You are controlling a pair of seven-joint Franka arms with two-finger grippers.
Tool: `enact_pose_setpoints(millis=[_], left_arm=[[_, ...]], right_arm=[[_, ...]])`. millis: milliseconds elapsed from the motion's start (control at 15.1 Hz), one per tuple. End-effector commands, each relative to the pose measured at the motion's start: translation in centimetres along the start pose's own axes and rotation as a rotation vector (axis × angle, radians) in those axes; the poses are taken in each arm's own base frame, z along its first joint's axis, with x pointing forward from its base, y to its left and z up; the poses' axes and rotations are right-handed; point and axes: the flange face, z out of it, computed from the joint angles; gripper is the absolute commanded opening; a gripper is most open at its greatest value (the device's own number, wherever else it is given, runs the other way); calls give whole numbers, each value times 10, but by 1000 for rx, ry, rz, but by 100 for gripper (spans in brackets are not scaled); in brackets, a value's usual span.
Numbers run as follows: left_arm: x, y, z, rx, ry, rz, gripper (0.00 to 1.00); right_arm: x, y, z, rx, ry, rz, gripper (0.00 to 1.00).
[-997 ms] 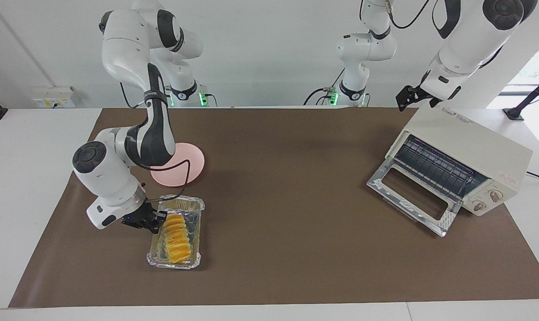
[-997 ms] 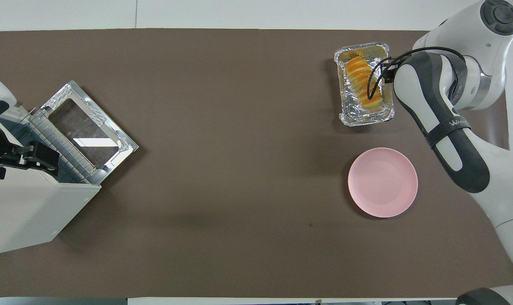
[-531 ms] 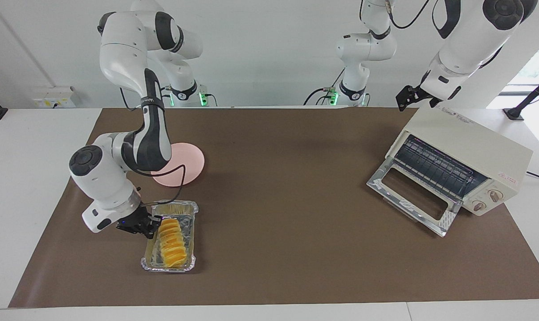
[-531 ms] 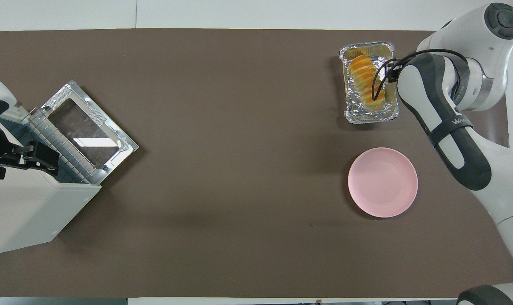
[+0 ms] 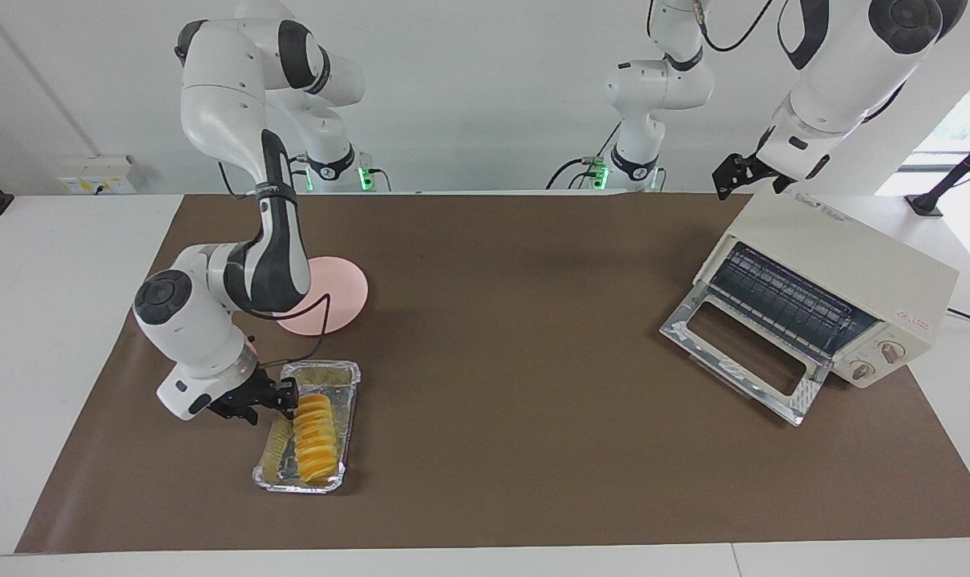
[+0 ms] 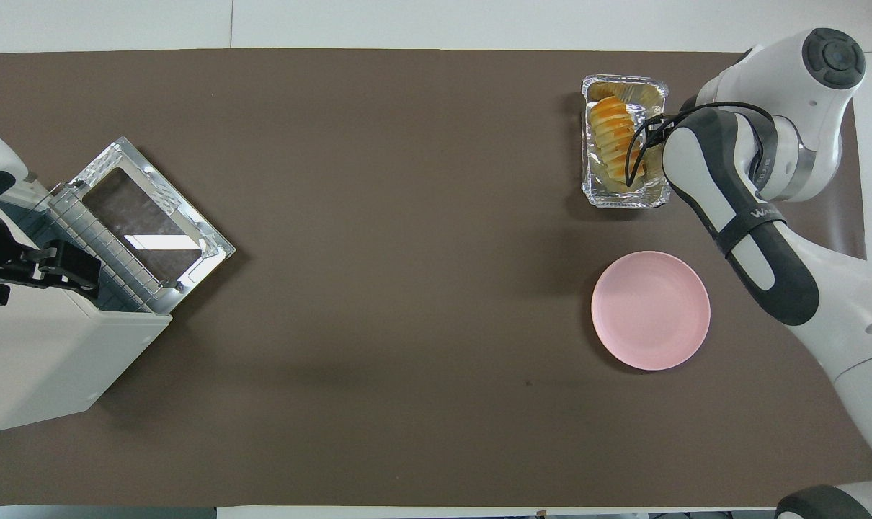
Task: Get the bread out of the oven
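Note:
The bread (image 5: 318,437) (image 6: 612,134), a ridged golden loaf, lies in a silver foil tray (image 5: 325,368) (image 6: 627,202) on the brown mat, toward the right arm's end of the table. My right gripper (image 5: 283,398) is low at the tray's long side wall, level with the loaf. In the overhead view its own arm hides it. The cream oven (image 5: 846,276) (image 6: 39,353) stands at the left arm's end with its glass door (image 5: 733,353) (image 6: 148,220) folded down and its wire rack bare. My left gripper (image 5: 735,173) (image 6: 50,264) waits open above the oven's top.
A round pink plate (image 5: 341,292) (image 6: 651,310) lies on the mat, nearer to the robots than the foil tray. The brown mat (image 5: 517,320) covers most of the white table. A black stand (image 5: 946,186) sits by the oven near the table's corner.
The foil tray with the bread slid slightly toward the right arm's end and turned, with the right gripper at its side. The left arm stayed still.

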Motion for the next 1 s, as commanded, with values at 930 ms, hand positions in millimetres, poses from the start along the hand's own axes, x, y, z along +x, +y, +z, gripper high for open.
enact_pose_setpoints(millis=[930], left_arm=[[-7, -2, 0, -15, 5, 0, 100]], right_arm=[[17, -77, 10, -114, 35, 72, 100]])
